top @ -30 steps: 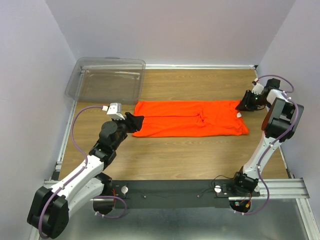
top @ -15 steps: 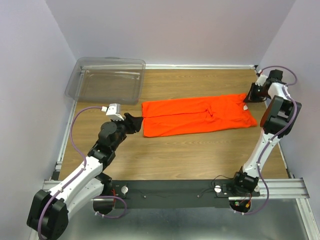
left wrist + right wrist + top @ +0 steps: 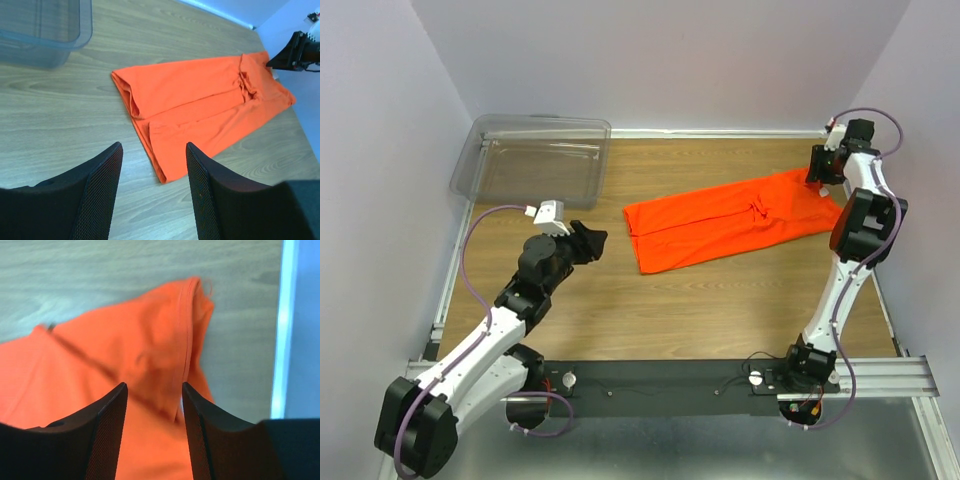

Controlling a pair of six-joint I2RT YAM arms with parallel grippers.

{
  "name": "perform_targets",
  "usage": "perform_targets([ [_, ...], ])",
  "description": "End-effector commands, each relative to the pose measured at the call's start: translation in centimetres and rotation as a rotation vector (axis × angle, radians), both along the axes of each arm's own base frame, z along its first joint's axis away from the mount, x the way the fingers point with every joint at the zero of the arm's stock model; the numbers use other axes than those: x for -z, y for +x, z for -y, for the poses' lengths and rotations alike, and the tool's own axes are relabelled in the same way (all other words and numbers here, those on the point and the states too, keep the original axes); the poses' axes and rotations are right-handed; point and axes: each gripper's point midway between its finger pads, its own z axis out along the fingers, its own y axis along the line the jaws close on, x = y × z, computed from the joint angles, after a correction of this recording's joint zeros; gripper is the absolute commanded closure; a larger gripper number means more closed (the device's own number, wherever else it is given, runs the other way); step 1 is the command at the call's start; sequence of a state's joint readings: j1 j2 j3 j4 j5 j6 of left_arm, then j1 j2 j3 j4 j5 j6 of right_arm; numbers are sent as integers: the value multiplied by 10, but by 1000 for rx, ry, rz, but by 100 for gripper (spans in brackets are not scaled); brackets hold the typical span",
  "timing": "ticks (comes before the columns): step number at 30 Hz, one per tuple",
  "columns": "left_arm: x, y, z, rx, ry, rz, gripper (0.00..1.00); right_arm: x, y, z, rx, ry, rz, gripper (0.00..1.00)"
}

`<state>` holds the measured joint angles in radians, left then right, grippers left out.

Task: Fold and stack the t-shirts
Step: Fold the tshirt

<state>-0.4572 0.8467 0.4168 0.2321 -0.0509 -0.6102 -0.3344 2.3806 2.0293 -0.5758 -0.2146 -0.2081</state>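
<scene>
**Orange t-shirt dragged askew toward the far right corner**

The orange t-shirt (image 3: 725, 222), folded lengthwise into a long band, lies on the wooden table (image 3: 720, 310) right of centre. Its far right end sits directly under the right gripper (image 3: 816, 172). In the right wrist view the fingers (image 3: 107, 430) stand apart with the orange fabric (image 3: 125, 345) lying slack below them, a stitched edge running up to a loose corner; nothing is pinched between them. The shirt's near left end is well apart from the left gripper (image 3: 596, 240), which hovers over bare wood. Its jaws are spread and empty, and the shirt (image 3: 200, 105) lies ahead of them in the left wrist view.

A second ago the shirt lay straight across the table, left to right, with its left end below the left gripper. Since then the right gripper has moved toward the far right corner and pulled the shirt with it. The whole band has slid right and swung, leaving a gap at the left gripper, which has barely moved.

The shirt's long axis now runs diagonally, from near-left to far-right. The clear plastic bin (image 3: 535, 160) sits at the far left, clear of the shirt.
</scene>
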Motion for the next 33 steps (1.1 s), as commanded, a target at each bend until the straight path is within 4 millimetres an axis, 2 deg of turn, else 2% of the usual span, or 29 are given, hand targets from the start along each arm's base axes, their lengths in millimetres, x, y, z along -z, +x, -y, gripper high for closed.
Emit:
perform_targets([
  [1,-13,-1,-10,-38,11,26,38,-85,0,4,-6,-133,175,44],
  [2,-11,-1,-10,-36,8,20,38,-82,-6,-2,-16,-131,166,44],
  [4,-9,-4,-8,-27,0,12,38,-94,-10,-13,-50,-155,182,43],
  [6,-1,-7,-7,-16,-9,-7,38,-109,-17,-37,-105,-157,206,39],
  [7,-2,-9,-8,-16,-15,-1,38,-113,-19,-50,-158,-150,215,34],
  [8,-2,-11,-8,-14,-19,0,38,-129,-22,-73,-226,-145,249,31],
  [9,0,-14,-9,-15,-23,0,38,-128,-29,-93,-302,-121,250,29],
  [10,0,-16,-10,-13,-25,4,37,-114,-44,-127,-475,-72,242,27],
  [11,1,-17,-11,-15,-26,6,36,-111,-56,-168,-622,-42,240,27],
  [12,6,-19,-13,-23,-22,-4,34,-103,-84,-199,-752,11,189,26],
  [13,4,-21,-15,-32,-40,-1,28,-87,-114,-252,-1004,54,183,28],
  [14,5,-22,-15,-33,-49,-3,25,-74,-147,-284,-1137,96,121,28],
  [16,9,-26,-16,-33,-64,-7,21,-56,-187,-327,-1383,22,125,30],
  [17,9,-27,-15,-22,-74,-8,21,-32,-230,-367,-1533,21,64,32],
  [18,9,-28,-14,-19,-80,-14,21,-25,-237,-385,-1592,-30,90,33],
  [19,14,-29,-14,-20,-78,-35,21,-13,-257,-412,-1652,-100,63,36],
  [21,20,-31,-16,-27,-71,-65,21,-2,-261,-438,-1682,-173,91,38],
  [22,19,-32,-18,-32,-70,-65,21,2,-256,-442,-1636,-238,78,39],
  [23,19,-33,-19,-35,-69,-66,21,4,-262,-458,-1660,-260,92,39],
  [25,14,-36,-22,-46,-87,-55,21,8,-259,-472,-1653,-310,106,39],
  [28,4,-39,-22,-43,-114,-29,21,15,-253,-478,-1632,-364,106,39],
  [33,-4,-41,-24,-53,-131,-18,21,30,-256,-480,-1643,-368,77,40],
])
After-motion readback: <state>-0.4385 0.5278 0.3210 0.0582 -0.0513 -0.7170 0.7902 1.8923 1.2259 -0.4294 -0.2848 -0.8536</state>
